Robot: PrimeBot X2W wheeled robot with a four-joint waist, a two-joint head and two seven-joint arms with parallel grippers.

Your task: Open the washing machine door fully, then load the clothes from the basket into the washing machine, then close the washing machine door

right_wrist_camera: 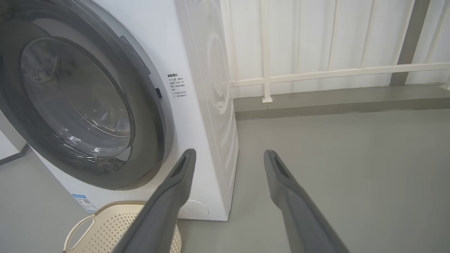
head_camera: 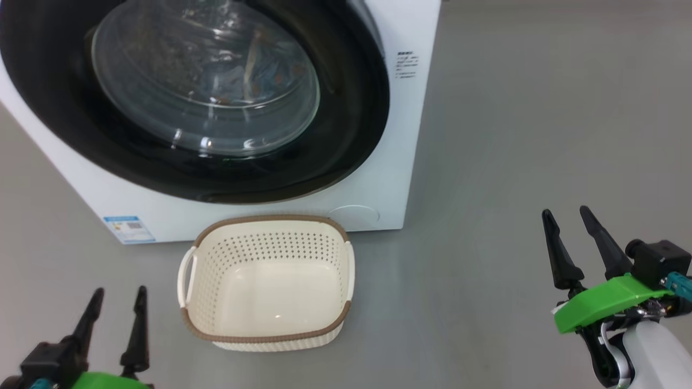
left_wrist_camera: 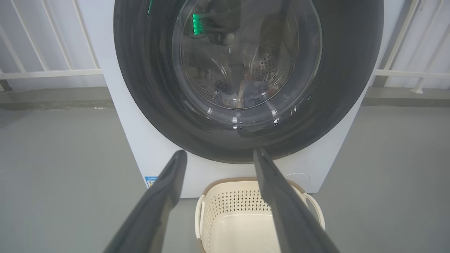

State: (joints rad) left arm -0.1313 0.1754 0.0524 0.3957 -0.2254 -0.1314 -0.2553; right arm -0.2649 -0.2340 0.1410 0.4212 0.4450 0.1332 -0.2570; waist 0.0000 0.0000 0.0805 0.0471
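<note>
The white washing machine stands ahead with its round black door shut flat against the front. Behind the bulging glass, light blue clothes with brown prints lie inside the drum, dimly visible. The cream basket sits on the floor against the machine's front and holds nothing. My left gripper hangs open to the basket's left, aimed at the door. My right gripper is open far right of the basket, off the machine's right corner.
A blue label marks the machine's lower left front corner. Grey floor spreads to the right of the machine. A white railing on a low kerb runs behind it.
</note>
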